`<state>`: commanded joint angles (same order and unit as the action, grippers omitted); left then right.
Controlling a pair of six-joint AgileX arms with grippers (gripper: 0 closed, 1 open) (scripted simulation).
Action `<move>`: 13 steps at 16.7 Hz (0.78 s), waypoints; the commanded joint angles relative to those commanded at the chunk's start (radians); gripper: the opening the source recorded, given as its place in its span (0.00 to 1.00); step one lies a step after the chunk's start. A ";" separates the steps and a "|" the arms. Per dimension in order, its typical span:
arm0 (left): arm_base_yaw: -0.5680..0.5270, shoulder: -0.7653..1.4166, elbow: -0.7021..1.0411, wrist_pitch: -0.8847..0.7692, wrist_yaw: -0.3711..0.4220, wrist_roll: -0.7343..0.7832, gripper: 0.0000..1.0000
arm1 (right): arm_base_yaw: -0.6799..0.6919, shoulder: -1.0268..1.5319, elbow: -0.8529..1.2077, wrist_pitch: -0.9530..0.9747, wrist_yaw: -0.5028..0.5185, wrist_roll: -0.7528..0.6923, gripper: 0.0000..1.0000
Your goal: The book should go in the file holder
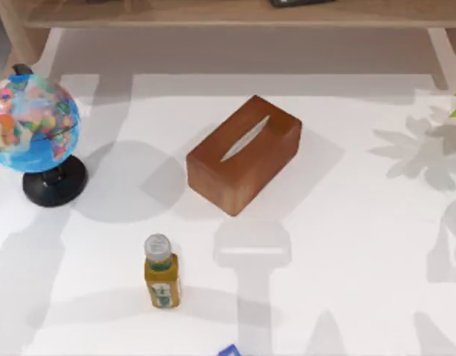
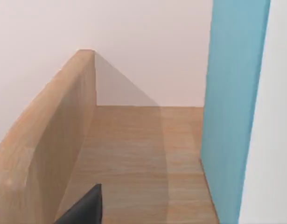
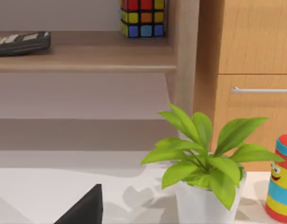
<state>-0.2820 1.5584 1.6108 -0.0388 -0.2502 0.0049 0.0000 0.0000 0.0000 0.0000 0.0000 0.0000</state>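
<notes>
Apparently the left hand (image 2: 85,207) is at the left end of the wooden shelf, looking along its board, with the light-blue book (image 2: 234,107) standing upright on the side opposite the shelf's end wall. Whether this hand is open, closed or gripping the book I cannot tell. Nor can I tell whether the book's lower edge is already resting on the holder's floor. The step in hand looks like seating the book, and to do it well the book should stay upright and parallel to the holder's walls. It should go down until it bears on the floor, and be let go only then, so it does not tip. The right hand (image 3: 87,207) is parked low over the worktop (image 1: 361,245), its state also unreadable, facing a potted plant (image 3: 204,163), a striped toy (image 3: 281,179) and a Rubik's cube (image 3: 142,16) on a shelf (image 3: 82,58). On the worktop a globe (image 1: 31,122), a wooden tissue box (image 1: 242,156) and a bottle (image 1: 161,274) stand well apart. None of them seems to obstruct the holder.
</notes>
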 joint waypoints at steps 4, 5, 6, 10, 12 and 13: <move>-0.038 0.205 0.214 -0.005 -0.034 0.001 1.00 | 0.000 0.000 0.000 0.000 0.000 0.000 1.00; -0.044 0.234 0.244 -0.006 -0.039 0.001 1.00 | 0.000 0.000 0.000 0.000 0.000 0.000 1.00; -0.047 0.253 0.263 -0.007 -0.042 0.001 1.00 | 0.000 0.000 0.000 0.000 0.000 0.000 1.00; -0.049 0.263 0.273 -0.007 -0.044 0.001 1.00 | 0.000 0.000 0.000 0.000 0.000 0.000 1.00; -0.045 0.262 0.272 -0.007 -0.040 0.001 1.00 | 0.000 0.000 0.000 0.000 0.000 0.000 1.00; -0.044 0.272 0.285 -0.010 -0.039 0.001 1.00 | 0.000 0.000 0.000 0.000 0.000 0.000 1.00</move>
<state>-0.3264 1.8304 1.8959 -0.0489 -0.2888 0.0056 0.0000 0.0000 0.0000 0.0000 0.0000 0.0000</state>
